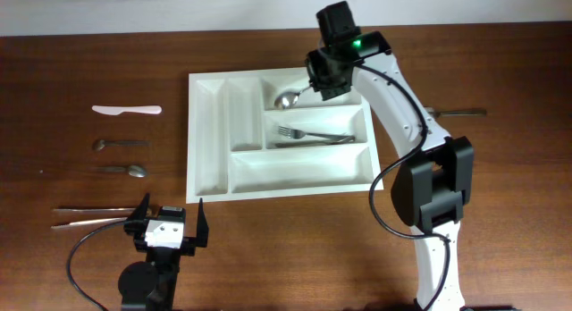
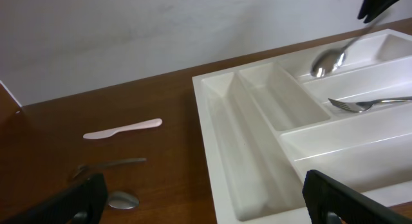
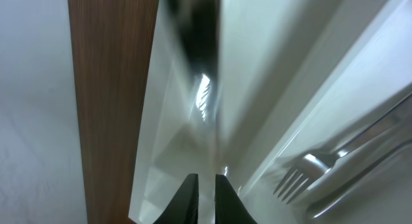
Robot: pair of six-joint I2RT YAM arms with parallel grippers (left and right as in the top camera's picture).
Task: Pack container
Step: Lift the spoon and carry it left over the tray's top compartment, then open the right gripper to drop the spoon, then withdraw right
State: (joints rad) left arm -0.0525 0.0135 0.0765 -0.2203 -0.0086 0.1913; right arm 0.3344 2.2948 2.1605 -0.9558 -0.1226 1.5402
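Observation:
The white cutlery tray lies mid-table with two narrow upright compartments on its left and three long ones on its right. My right gripper is shut on the handle of a metal spoon, whose bowl hangs over the top long compartment. In the right wrist view the fingers are pinched over the tray. Forks lie in the middle long compartment and show in the right wrist view. My left gripper is open and empty, in front of the tray's near left corner.
Left of the tray lie a white plastic knife, two metal spoons and a pair of thin metal sticks. A metal utensil lies right of the right arm. The left wrist view shows the plastic knife.

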